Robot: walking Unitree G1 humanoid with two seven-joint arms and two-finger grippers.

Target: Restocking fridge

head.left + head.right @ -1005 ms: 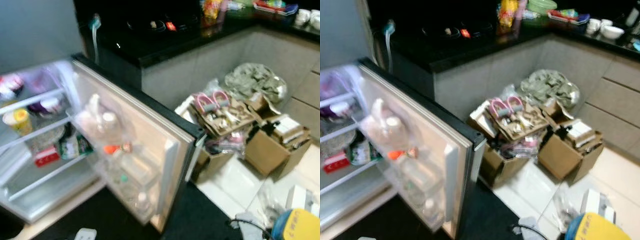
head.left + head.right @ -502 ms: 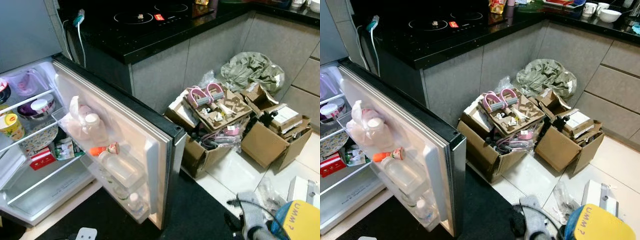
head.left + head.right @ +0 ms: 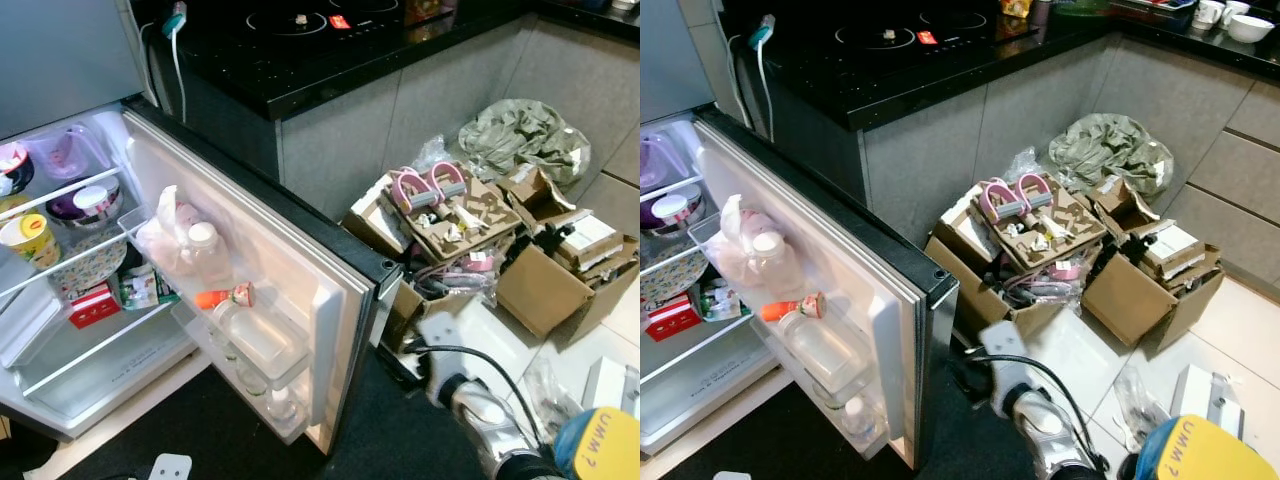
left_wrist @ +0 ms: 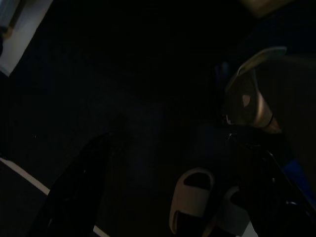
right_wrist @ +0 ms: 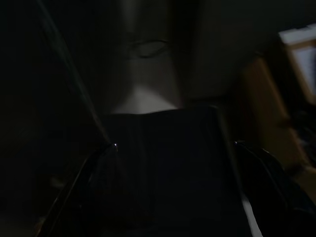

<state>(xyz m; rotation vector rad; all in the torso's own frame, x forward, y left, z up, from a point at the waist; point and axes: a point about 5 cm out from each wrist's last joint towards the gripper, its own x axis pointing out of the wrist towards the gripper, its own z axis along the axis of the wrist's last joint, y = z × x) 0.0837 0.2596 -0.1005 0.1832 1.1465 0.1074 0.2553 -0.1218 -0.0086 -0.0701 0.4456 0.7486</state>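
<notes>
Right arm point(image 3: 1040, 420) has swung up toward the open fridge door point(image 3: 290, 270) since half a second ago. Right gripper point(image 5: 173, 148) fingers spread, empty; left gripper point(image 4: 173, 163) spread, idle. Door edge lies just left of the right arm.

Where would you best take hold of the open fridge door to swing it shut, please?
Probably the free outer edge of the fridge door, approached from the cabinet side: it stands wide open, hinged at the fridge, and its inner face carries loaded shelves. The right gripper is nearest.
</notes>
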